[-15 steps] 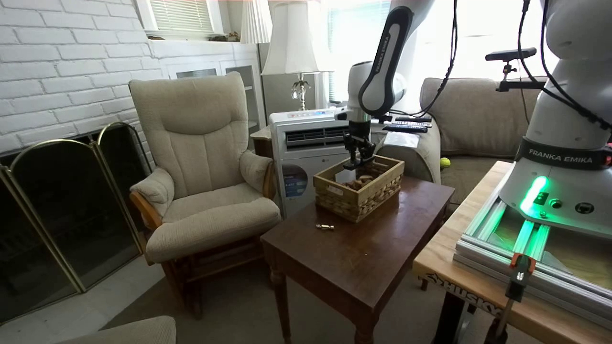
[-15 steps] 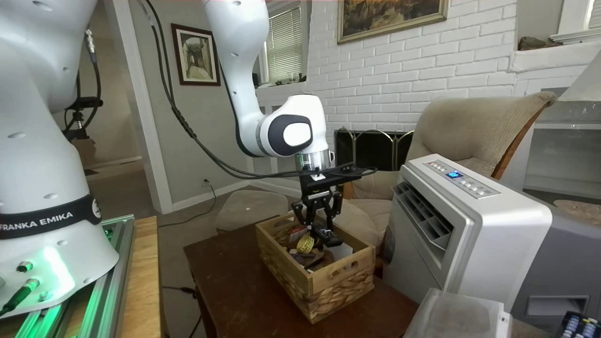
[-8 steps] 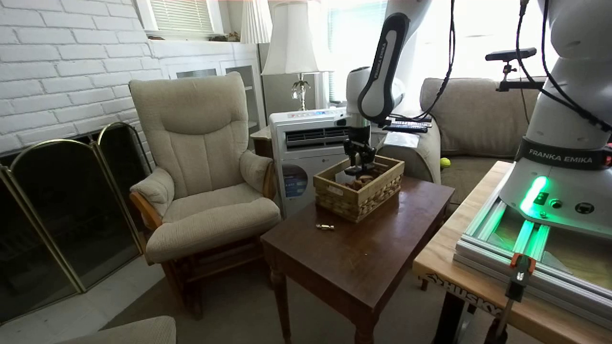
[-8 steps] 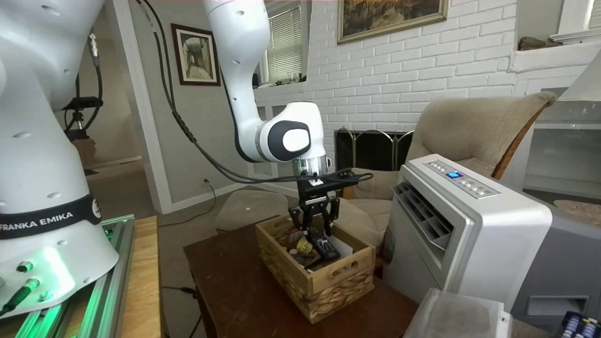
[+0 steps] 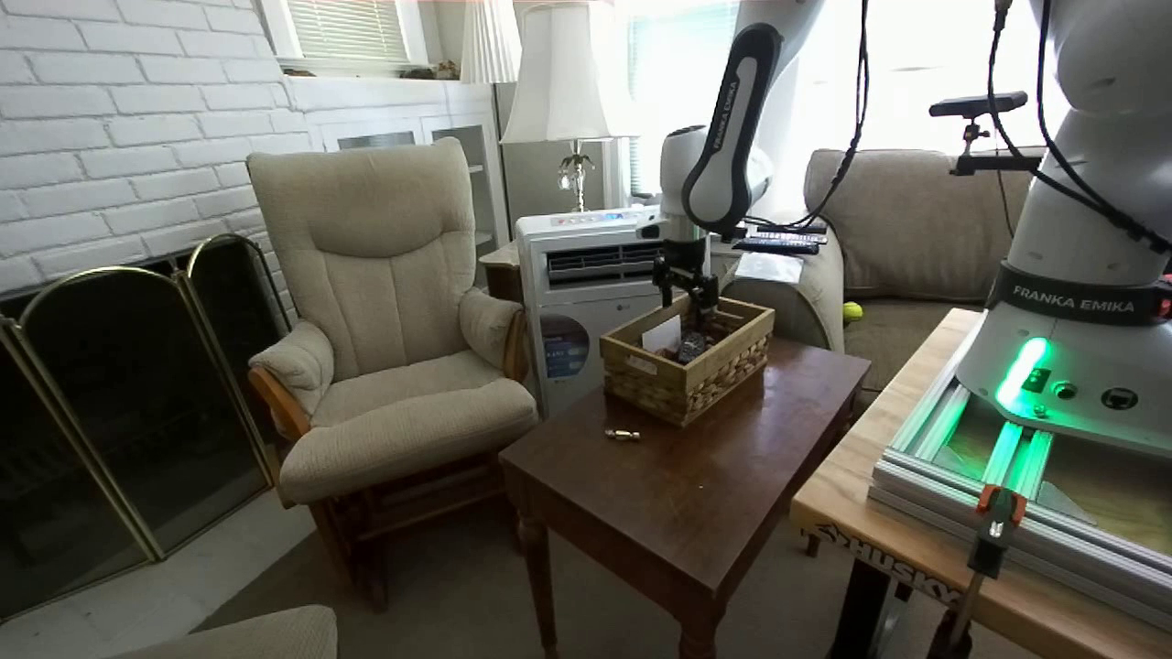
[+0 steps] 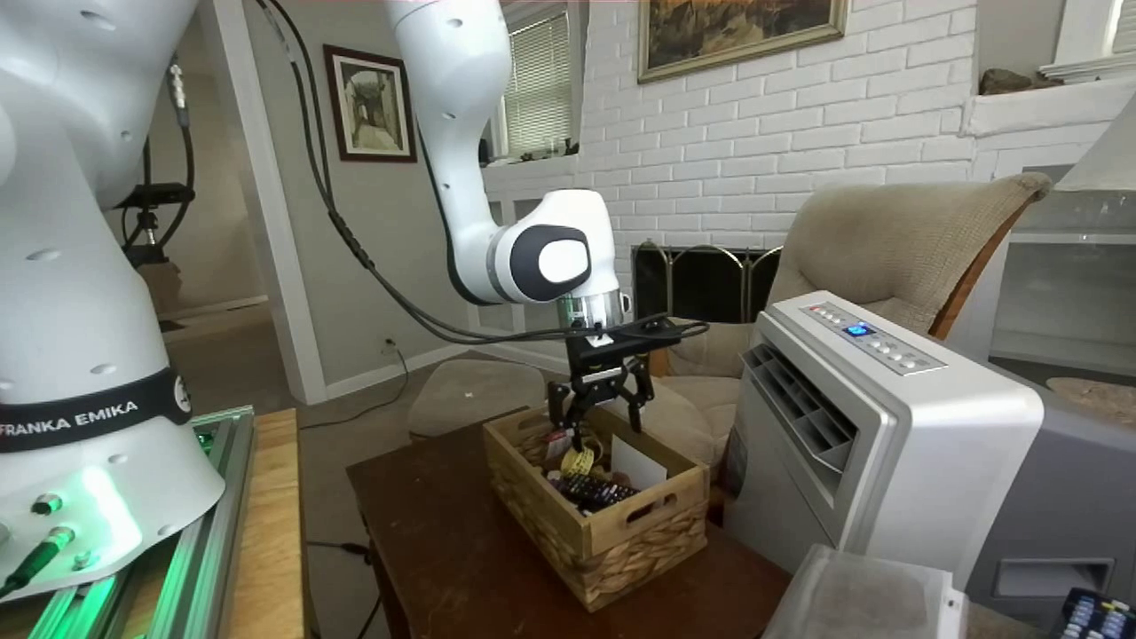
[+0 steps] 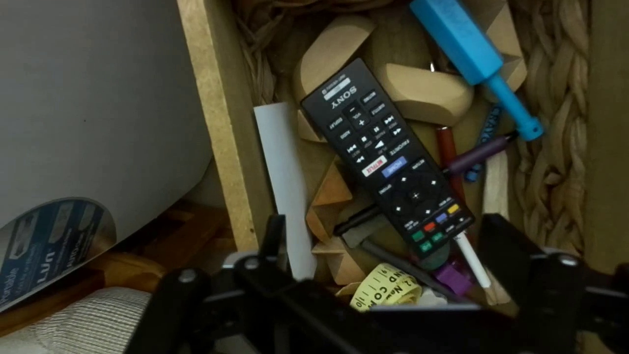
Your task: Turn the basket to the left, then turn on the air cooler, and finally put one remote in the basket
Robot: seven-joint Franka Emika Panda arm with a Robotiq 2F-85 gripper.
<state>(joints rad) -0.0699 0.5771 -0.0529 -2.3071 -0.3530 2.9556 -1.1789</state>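
Note:
The woven basket [image 5: 645, 380] [image 6: 546, 510] stands on the brown table, its rim [image 7: 216, 123] at the left of the wrist view. A black Sony remote [image 7: 388, 157] lies face up in it, on wooden pieces and small tools; it shows in both exterior views [image 5: 692, 346] [image 6: 593, 490]. My gripper [image 5: 685, 308] [image 6: 606, 435] [image 7: 384, 221] is open, fingers apart, fingertips at about the height of the basket's rim; nothing is between them. The white-grey air cooler [image 5: 600, 320] [image 6: 879, 417] stands beside the table. Its top display [image 6: 859, 329] glows blue.
More remotes [image 5: 778, 243] [image 6: 1096, 614] lie on the sofa arm. A white card [image 6: 637, 463] stands inside the basket. A small brass piece [image 5: 623, 435] lies on the table [image 5: 678, 494]. The cream armchair [image 5: 394, 302] stands near the table. A translucent box [image 6: 865, 595] is by the cooler.
A second ago the gripper held the remote over the basket. It went lower, opened and let go; the remote dropped onto the contents. The gripper has since stayed at about the same height. The basket stayed put.

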